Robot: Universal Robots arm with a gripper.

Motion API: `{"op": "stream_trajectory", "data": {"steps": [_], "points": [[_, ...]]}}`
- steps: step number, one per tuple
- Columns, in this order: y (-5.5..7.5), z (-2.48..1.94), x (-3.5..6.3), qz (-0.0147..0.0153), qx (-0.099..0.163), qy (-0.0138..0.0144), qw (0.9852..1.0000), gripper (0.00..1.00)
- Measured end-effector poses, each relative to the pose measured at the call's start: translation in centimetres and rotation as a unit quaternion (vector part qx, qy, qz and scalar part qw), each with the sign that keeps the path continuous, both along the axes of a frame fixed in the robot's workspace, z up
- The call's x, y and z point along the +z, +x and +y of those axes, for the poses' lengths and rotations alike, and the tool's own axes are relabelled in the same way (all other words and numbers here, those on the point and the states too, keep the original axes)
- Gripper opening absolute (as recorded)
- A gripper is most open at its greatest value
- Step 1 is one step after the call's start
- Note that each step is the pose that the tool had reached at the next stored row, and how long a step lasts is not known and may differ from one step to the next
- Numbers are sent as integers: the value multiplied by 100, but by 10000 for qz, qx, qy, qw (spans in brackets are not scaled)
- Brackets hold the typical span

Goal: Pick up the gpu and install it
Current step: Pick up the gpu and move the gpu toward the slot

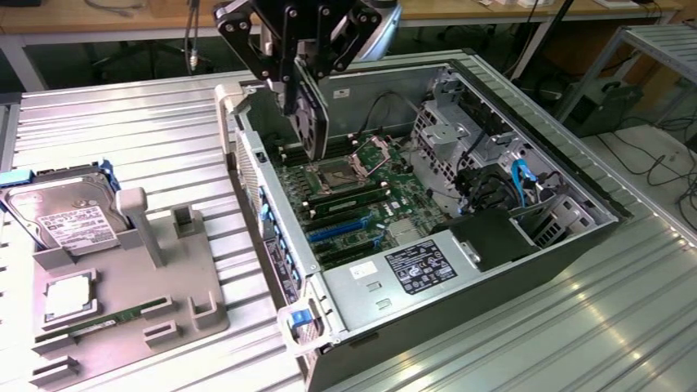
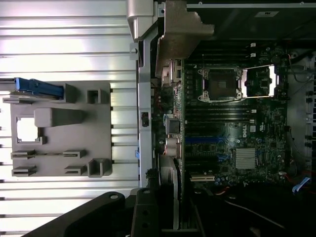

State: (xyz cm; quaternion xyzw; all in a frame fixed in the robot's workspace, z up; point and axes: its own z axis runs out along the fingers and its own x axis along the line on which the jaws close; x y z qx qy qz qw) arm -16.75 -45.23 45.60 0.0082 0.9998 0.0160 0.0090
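One thin card, the gpu (image 1: 313, 122), hangs on edge from the pincer (image 1: 304, 69), its long side pointing down into the open computer case (image 1: 566, 180). It is clear of the motherboard (image 1: 376, 200), above the zone beside the processor socket (image 1: 332, 175) and short of the blue slots (image 1: 339, 230) that lie closer to the power supply (image 1: 419, 269). The wrist view sees it edge-on as a narrow dark strip with a pale metal bracket along one side.

By its look the card is light and stiff, but delicate. It is a circuit board with a fan cooler over one face and a contact edge that should not be knocked or twisted. My judgement is that the plain upper edge, or the board close to the bracket, is the safe place to grip. A squeeze across the flat faces suits it better than any pull on the bracket alone.

The pincer has its fingers drawn nearly together, clamped on the card's upper part from both faces, and touches nothing else.

The case lies on its side across the middle of the ribbed metal counter (image 1: 120, 131). Toward the counter's edge on the exterior view's left sits a grey fixture (image 1: 130, 302) with a hard drive (image 1: 65, 216) and a green memory stick (image 1: 104, 318).
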Motion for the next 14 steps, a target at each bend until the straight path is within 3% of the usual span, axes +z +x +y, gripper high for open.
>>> {"op": "stream_trajectory", "data": {"steps": [14], "points": [[217, 0, 0, 0, 0, 0, 10000, 28]]}}
